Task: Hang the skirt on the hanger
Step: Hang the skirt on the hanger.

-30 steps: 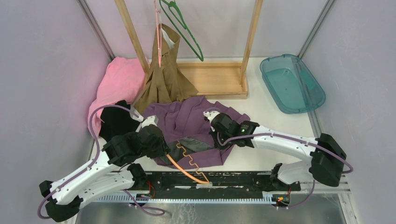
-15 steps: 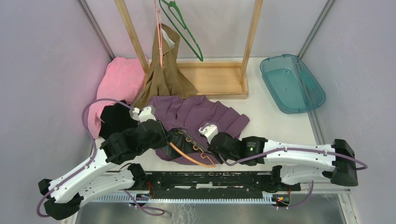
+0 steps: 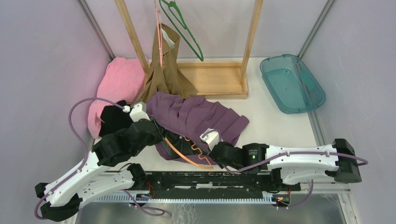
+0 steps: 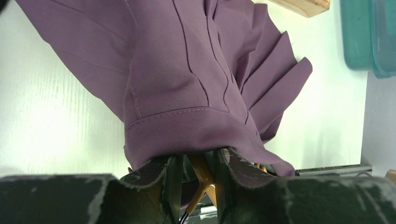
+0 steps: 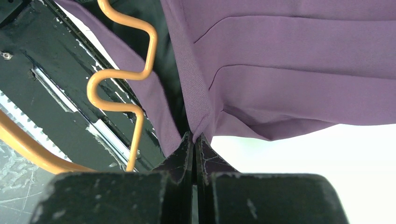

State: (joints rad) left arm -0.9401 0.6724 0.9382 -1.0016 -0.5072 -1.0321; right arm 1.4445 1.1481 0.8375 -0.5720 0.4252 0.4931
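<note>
Main risk: the right gripper [image 5: 194, 140] has its jaws fully closed on only a narrow pinch of the purple skirt [image 3: 196, 116] at a folded edge. The cloth is a smooth, tight twill, so any tug could pull it free. Second risk: the left gripper [image 4: 198, 179] is clamped around an arm of the orange hanger [image 5: 121, 73] with the stitched waistband draped over its fingers. Fabric caught in that grip would drag the hanger askew. The hanger is a thin, glossy rod with wavy notches, which could snag the dark lining [image 5: 170, 70]. The skirt is pleated and limp, and lies mostly spread on the white table [image 3: 275, 121], with its near end raised between the two grippers.
</note>
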